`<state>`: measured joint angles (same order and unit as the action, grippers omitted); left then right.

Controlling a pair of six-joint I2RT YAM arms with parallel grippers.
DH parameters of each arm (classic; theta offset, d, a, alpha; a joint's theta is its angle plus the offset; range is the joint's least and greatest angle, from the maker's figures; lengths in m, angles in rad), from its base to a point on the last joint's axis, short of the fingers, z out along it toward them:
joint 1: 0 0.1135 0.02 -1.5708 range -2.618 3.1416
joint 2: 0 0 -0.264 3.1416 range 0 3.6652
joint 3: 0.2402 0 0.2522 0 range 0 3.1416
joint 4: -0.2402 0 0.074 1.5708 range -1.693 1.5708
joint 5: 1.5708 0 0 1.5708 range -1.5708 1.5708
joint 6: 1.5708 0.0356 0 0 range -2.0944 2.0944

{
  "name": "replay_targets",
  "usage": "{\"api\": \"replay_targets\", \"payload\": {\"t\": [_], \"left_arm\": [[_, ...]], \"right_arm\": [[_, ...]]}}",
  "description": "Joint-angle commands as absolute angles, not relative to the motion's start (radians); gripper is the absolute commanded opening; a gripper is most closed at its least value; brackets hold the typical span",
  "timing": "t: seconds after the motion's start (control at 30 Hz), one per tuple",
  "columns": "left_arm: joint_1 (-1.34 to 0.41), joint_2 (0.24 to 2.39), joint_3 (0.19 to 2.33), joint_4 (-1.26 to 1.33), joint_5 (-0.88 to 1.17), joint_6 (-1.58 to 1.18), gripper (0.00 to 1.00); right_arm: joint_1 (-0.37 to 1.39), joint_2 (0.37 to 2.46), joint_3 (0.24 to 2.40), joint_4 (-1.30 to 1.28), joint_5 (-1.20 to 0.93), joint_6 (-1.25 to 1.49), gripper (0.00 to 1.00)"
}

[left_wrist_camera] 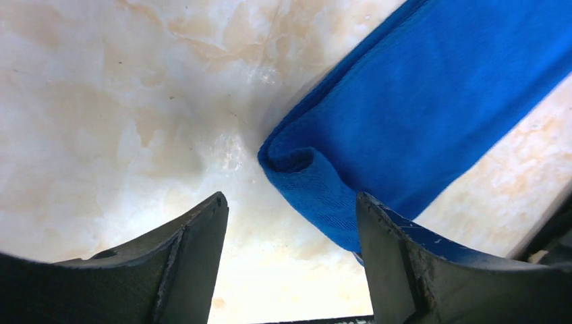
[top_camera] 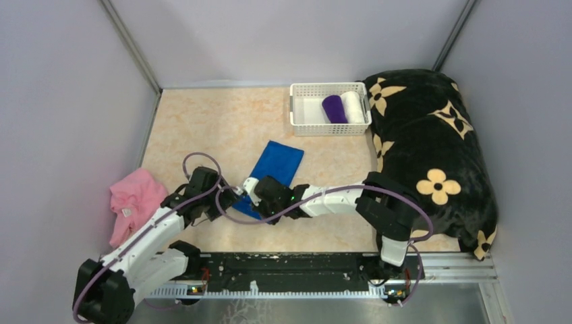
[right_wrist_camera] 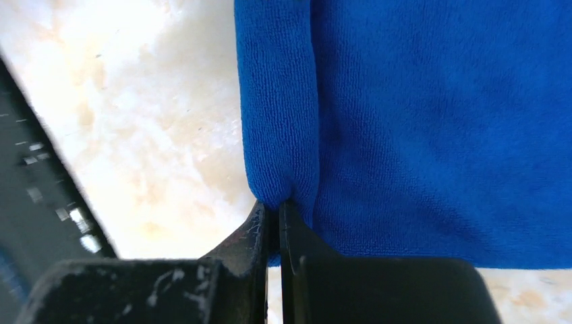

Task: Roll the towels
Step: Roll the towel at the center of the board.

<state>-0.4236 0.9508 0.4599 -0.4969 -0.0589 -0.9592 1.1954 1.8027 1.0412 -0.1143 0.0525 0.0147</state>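
Rolling is on the last towel: purple towel point(top_camera: 333, 109) and white towel point(top_camera: 353, 106) already sit rolled in the basket point(top_camera: 298, 110) at the far side of the tabletop point(top_camera: 216, 121).

Big black blanket point(top_camera: 432, 148) fills the right side, its edge just beside the right arm's elbow, so no swing room there. Pink cloth point(top_camera: 135, 199) lies by the left arm, apart from the work.

Blue towel point(top_camera: 275, 165) lies flat mid-tabletop, long axis running away from the arms, near end curled into a first small turn.

Right gripper point(right_wrist_camera: 275, 219): jaws shut, pinching the end of that curl. Left gripper point(left_wrist_camera: 290, 223): jaws wide open, holding nothing, straddling the other end of the curl.

Next move, my read: left closes on the curl, then both roll it forward together, kept level or the roll goes cone-shaped. Bare tabletop ahead of the towel toward the basket, so there's room.
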Motion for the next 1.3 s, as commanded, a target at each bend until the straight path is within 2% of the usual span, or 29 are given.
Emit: {"api": "replay_targets", "payload": {"t": [0.0, 0.3, 0.6, 0.77, 0.87, 1.03, 1.17, 1.27], "left_arm": [[-0.425, 0.846, 0.515, -0.613, -0.085, -0.944, 0.77], [-0.426, 0.762, 0.495, -0.619, -0.001, -0.976, 0.79], [-0.426, 0.959, 0.492, -0.387, 0.034, -0.970, 0.78], [-0.426, 1.097, 0.524, -0.321, -0.010, -0.948, 0.69], [-0.426, 1.167, 0.531, -0.301, -0.035, -0.928, 0.61], [-0.426, 1.254, 0.534, -0.262, -0.023, -0.909, 0.56], [-0.426, 1.287, 0.541, -0.262, -0.017, -0.886, 0.54], [-0.426, 1.296, 0.547, -0.272, -0.014, -0.875, 0.52]], "right_arm": [[1.081, 1.752, 1.010, -0.088, -0.395, 0.210, 0.00], [0.837, 1.895, 0.996, 0.142, -0.885, 0.514, 0.00], [0.740, 1.990, 1.001, 0.167, -0.941, 0.586, 0.00], [0.726, 2.004, 1.024, 0.113, -0.908, 0.559, 0.00], [0.725, 1.987, 1.045, 0.049, -0.866, 0.509, 0.04], [0.731, 1.894, 1.045, -0.035, -0.771, 0.409, 0.19], [0.775, 1.746, 1.016, -0.119, -0.606, 0.272, 0.34], [0.846, 1.629, 1.000, -0.175, -0.405, 0.174, 0.40]]}}
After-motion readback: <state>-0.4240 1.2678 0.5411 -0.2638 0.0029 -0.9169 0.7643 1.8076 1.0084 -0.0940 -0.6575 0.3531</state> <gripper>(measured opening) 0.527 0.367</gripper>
